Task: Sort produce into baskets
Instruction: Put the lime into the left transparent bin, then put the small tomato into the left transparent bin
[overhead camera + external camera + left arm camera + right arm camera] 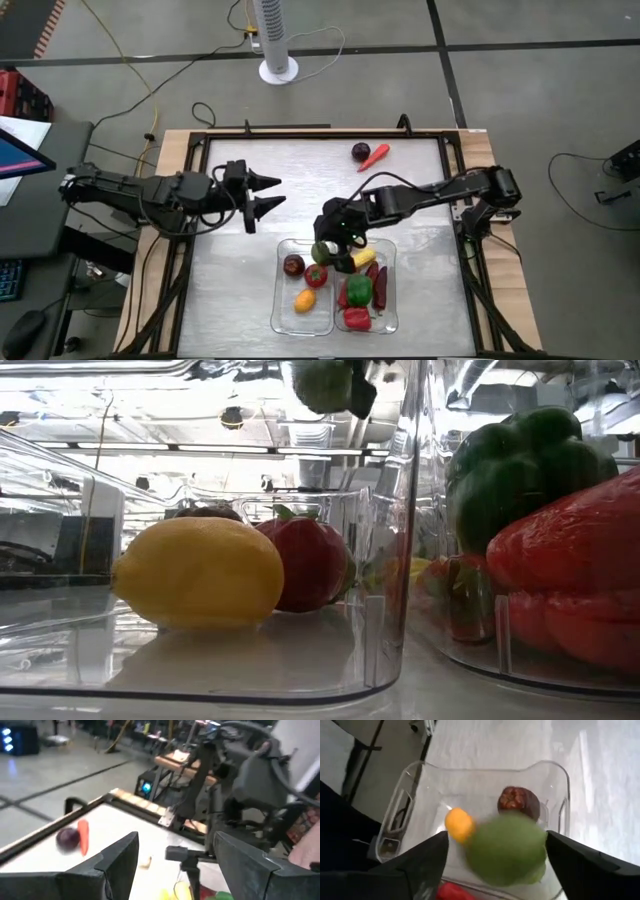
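Observation:
My right gripper (338,238) hangs over the far end of the left clear tub (283,312), fingers spread. A round green fruit (506,851) sits between them, above the tub; it also shows at the top of the low view (322,382). The left tub holds a yellow lemon (198,572), a red tomato (310,562) and a dark red fruit (519,801). The right tub (391,325) holds a green pepper (525,465), a red pepper (580,575), corn and chillies. A purple round piece (360,152) and a carrot (376,154) lie on the table at the far side. My left gripper (272,193) is open and empty at mid-left. My right gripper points down with a finger on each side of the green fruit. The fruit's edge (542,845) reaches one finger (570,857). A gap shows between it and the other finger (427,862). I cannot tell whether the fruit is still touched.
The two tubs stand side by side at the near middle of the table. A raised dark frame (455,190) borders the table. Bare table surface (230,280) lies to the left of the tubs and at the far left.

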### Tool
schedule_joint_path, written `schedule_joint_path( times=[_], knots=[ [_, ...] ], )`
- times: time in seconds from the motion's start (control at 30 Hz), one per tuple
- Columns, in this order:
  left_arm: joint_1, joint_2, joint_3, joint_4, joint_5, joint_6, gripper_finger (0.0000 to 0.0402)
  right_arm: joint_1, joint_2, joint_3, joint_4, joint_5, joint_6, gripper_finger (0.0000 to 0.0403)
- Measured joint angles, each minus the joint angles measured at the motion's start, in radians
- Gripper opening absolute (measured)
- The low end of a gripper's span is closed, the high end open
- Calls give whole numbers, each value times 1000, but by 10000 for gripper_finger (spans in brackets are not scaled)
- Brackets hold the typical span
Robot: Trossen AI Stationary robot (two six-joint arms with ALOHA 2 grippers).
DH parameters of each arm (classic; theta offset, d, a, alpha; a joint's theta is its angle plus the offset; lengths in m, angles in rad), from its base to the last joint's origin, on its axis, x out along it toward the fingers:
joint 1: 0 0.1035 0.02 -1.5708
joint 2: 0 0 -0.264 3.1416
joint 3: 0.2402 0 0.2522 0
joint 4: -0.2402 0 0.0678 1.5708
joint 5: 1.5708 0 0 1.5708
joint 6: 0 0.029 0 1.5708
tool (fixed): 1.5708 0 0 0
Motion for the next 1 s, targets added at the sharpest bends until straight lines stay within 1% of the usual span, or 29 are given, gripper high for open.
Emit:
schedule_joint_path(
  times=[0.1,0.17,0.27,0.33,0.4,0.5,0.63,0.73,0.83,0.93,1.0],
  knots=[
    [13,0,0,-53,-10,-65,244,-10,5,0,1,-19,-14,387],
    [23,0,0,-89,-8,-108,244,-19,6,0,-12,-18,-33,396],
    [39,16,0,-133,-8,-181,244,-58,-13,0,-86,3,-57,384],
    [50,41,0,-158,11,-221,244,-98,-31,0,-140,25,-66,371],
    [72,81,1,-147,81,-236,244,-136,-40,0,-224,42,-103,358],
    [110,170,0,-142,222,-228,244,-185,-47,-15,-296,60,-163,339],
    [177,303,0,-107,366,-165,244,-237,-76,-60,-363,61,-181,316],
    [223,387,0,-117,423,-102,244,-265,-152,-111,-371,64,-172,304],
    [263,457,0,-78,454,-30,244,-286,-243,-155,-354,82,-160,297],
    [303,544,1,2,573,32,244,-304,-317,-182,-361,109,-132,293],
    [330,606,3,45,657,36,244,-309,-359,-192,-356,119,-104,293]
  ],
)
